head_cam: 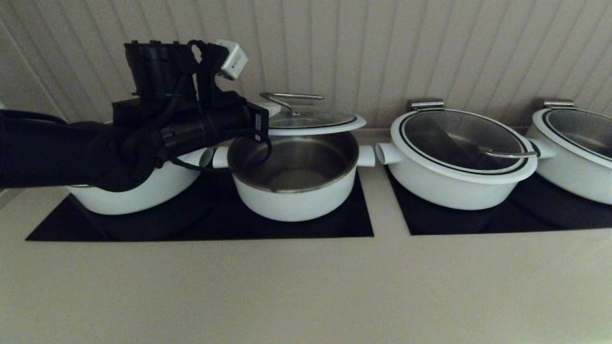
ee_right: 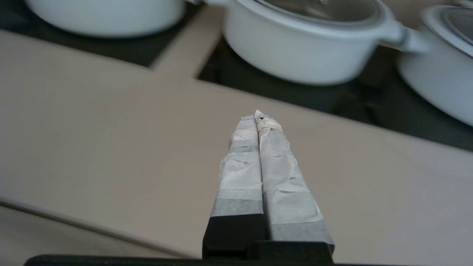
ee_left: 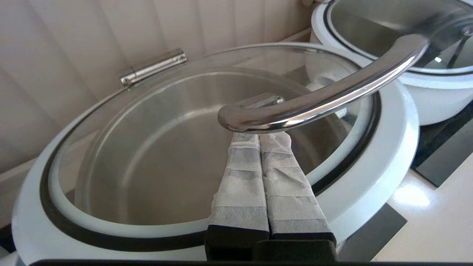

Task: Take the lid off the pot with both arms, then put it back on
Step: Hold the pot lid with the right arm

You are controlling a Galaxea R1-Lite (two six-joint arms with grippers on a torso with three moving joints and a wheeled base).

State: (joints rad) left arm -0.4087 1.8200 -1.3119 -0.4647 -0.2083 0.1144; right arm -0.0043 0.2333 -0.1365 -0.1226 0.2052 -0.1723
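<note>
1. Above the open round white pot with steel interior (head_cam: 295,184), the glass lid with white rim and steel loop handle (head_cam: 311,120) sits tilted, front edge raised, back edge still at the rear hinge.
2. Left end effector (ee_left: 258,142): taped fingers (ee_left: 242,177) pressed together, tips tucked beneath the lid's handle (ee_left: 325,96).
3. Right end effector (ee_right: 258,118): closed on nothing, above the beige worktop (ee_right: 111,140), nearer the robot than the pot.
</note>
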